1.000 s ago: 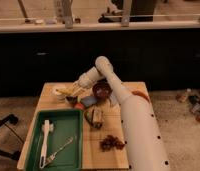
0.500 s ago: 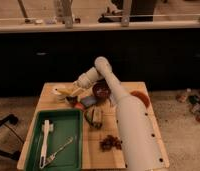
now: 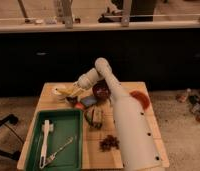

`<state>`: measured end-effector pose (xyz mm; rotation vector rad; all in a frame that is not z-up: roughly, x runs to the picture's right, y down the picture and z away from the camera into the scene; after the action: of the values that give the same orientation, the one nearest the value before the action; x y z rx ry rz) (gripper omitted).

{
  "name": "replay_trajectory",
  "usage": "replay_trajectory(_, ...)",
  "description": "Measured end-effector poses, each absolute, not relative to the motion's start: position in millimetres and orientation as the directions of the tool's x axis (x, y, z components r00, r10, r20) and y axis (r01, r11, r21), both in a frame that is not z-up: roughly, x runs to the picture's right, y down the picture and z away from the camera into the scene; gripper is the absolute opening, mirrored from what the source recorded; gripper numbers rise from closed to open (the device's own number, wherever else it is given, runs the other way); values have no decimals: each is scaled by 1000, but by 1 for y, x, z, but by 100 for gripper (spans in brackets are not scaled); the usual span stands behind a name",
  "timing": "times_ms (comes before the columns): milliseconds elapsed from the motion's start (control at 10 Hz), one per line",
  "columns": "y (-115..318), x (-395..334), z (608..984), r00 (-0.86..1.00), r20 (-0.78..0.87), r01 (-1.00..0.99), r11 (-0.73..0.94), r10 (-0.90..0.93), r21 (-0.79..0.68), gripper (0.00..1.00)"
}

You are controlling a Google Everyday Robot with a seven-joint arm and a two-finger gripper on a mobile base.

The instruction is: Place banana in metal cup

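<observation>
The pale-yellow banana (image 3: 66, 92) lies at the back left of the wooden table, over a small white dish (image 3: 57, 91). My gripper (image 3: 76, 90) is at the banana's right end, touching or nearly touching it. The dark metal cup (image 3: 72, 100) sits just below the gripper and is partly hidden by it. The maroon bowl (image 3: 101, 90) stands to the right, behind my forearm.
An orange-red round fruit (image 3: 79, 106) and a blue item (image 3: 89, 101) lie near the cup. A green tray (image 3: 37, 131) with white utensils is at the front left. There is a snack pack (image 3: 96, 116), a brown cluster (image 3: 109, 143) and a red plate (image 3: 140, 98).
The gripper stays by the banana over the white dish. The arm has shifted only slightly. The banana has not visibly moved.
</observation>
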<state>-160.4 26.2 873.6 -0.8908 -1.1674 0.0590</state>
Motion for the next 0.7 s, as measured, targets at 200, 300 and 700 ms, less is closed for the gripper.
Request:
replay_trajectory(200, 27, -160, 875, 427, 765, 392, 664, 482, -637, 2)
replay_trajectory(300, 27, -160, 875, 425, 764, 392, 662, 485, -639, 2)
replay_trajectory(700, 27, -160, 877, 408, 759, 385, 659, 507, -647, 2)
